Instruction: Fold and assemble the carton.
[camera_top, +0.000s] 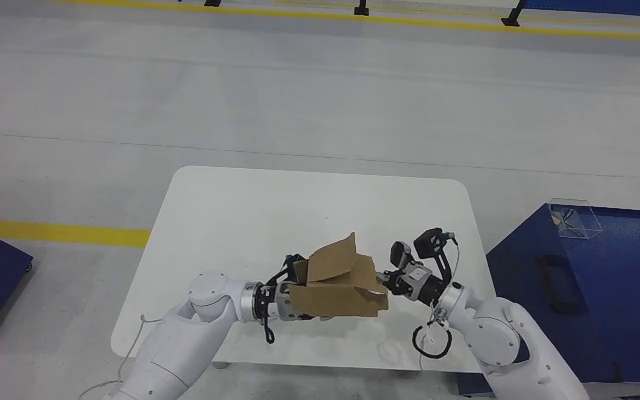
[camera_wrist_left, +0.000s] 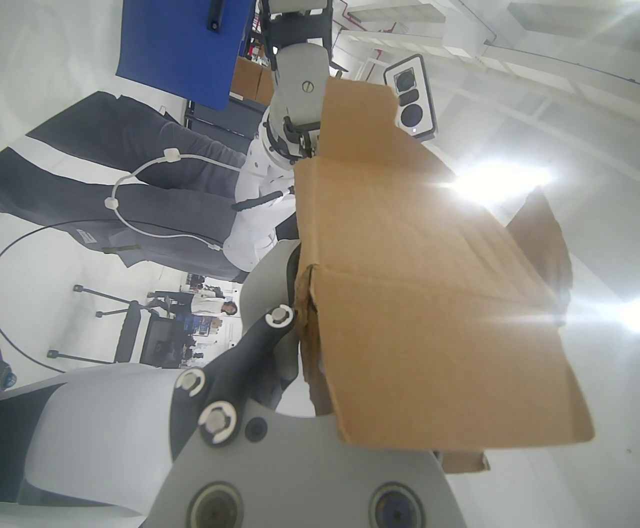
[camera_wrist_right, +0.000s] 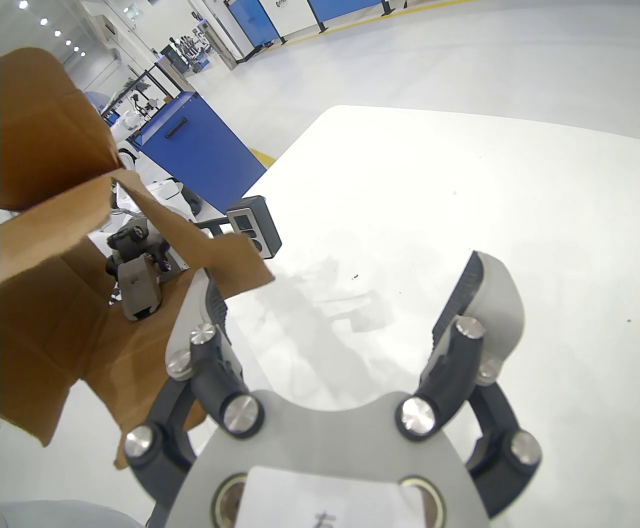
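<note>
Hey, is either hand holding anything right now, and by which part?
The left hand grips the carton by a wall at its end. The right hand is open beside a flap, holding nothing.

Pale grey floor, yellow lines. White tabletop, rounded corners. Blue cabinet beside it, clear box on top. Strong overhead light.

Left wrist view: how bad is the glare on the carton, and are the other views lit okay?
Left wrist view: a bright light flares right behind the carton, washing out its upper edge and far flap. Right wrist view: even light, with faint soft shadows on the table ahead of the right gripper. Top view: flat lighting, no glare on the carton.
</note>
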